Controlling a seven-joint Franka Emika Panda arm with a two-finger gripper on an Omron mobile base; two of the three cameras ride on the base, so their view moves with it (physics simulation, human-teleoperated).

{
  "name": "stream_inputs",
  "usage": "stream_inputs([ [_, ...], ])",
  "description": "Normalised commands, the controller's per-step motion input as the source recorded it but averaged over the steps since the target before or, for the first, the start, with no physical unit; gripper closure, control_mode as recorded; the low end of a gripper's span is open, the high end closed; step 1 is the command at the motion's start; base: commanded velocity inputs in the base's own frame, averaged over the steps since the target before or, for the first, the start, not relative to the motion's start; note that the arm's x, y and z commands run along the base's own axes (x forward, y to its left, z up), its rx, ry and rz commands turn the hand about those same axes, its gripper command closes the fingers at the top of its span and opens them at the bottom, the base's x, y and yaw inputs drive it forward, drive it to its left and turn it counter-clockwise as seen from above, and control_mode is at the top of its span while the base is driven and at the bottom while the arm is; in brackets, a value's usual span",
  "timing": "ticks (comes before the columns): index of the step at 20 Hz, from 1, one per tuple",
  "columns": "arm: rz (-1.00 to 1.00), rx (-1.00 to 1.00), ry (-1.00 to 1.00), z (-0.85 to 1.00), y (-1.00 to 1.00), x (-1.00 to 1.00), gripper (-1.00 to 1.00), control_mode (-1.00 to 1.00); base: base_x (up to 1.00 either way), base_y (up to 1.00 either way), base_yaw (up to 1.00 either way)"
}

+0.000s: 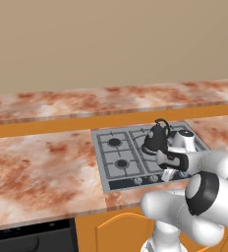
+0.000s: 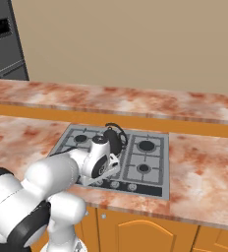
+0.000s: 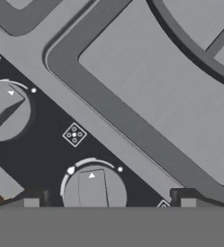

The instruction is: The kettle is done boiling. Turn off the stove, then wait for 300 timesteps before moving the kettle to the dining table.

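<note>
Straddling a stove [image 3: 147, 91] knob [image 3: 92, 188], spread fingers [image 3: 34, 198], kettle [image 1: 156, 138] behind.

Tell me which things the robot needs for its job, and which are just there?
Needed:
- kettle, sitting on the stove
- knob between the open pincer tips
- dining table behind

Just there:
- oven under the worktop
- fridge in the corner

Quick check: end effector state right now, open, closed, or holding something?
End effector: open, holding nothing, fingertips either side of a stove knob.
</note>
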Motion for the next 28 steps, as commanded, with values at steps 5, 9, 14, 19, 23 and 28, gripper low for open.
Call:
stream_inputs([
  [5, 0.0, 0.0, 0.0, -0.1, 0.02, 0.0, -1.0, -1.0, 0.0, 0.0, 0.0],
  [9, 0.0, 0.0, 0.0, -0.16, 0.19, 0.0, 1.0, -1.0, 0.0, 0.0, 0.0],
  [14, 0.0, 0.0, 0.0, -0.12, 0.22, 0.0, 1.0, -1.0, 0.0, 0.0, 0.0],
  [19, 0.0, 0.0, 0.0, -0.04, 0.15, -0.01, 1.0, -1.0, 0.0, 0.0, 0.0],
  [23, 0.0, 0.0, 0.0, 0.0, 0.0, -0.05, 1.0, -1.0, 0.0, 0.0, 0.0],
  [28, -0.07, 0.0, 0.0, -0.02, 0.01, 0.0, 1.0, -1.0, 0.0, 0.0, 0.0],
])
